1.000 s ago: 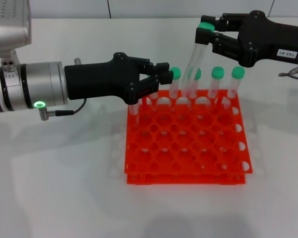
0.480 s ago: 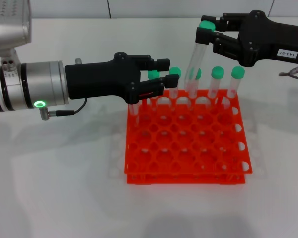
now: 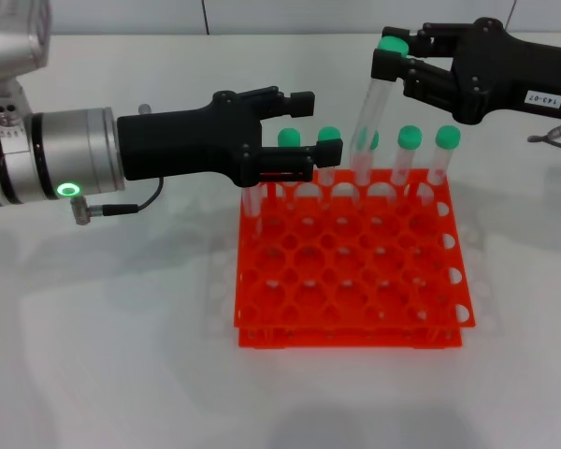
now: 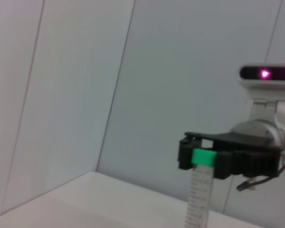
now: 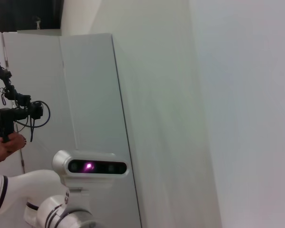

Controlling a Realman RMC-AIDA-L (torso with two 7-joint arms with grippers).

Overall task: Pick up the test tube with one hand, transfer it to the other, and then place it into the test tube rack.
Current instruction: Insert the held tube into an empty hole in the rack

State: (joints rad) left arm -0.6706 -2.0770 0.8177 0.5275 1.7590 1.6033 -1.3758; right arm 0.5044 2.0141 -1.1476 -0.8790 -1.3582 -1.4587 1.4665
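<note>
The handover is done and the placing step is in hand. The right pincer [image 3: 390,64] is clenched on the tube [image 3: 369,117] just under its green cap, holding it tilted, cap toward the far right, with its lower end in the air above the rack [image 3: 355,271]. The left-wrist view shows the same grip from the side, the cap pinched between the black fingers.

The left pincer [image 3: 304,136] is released, its fingers spread apart, lying level over the rack's far-left corner just beside two seated tubes [image 3: 289,140] and holding nothing. Its part of the job looks finished.

The rack sits near the middle of the surface [image 3: 112,327], with six other green-capped tubes upright along its far edge.

Next, the right arm probably needs to bring the tube upright over a free hole, lower it until it seats, then let go. The neighbours stand close, so a tilted descent could knock them.
</note>
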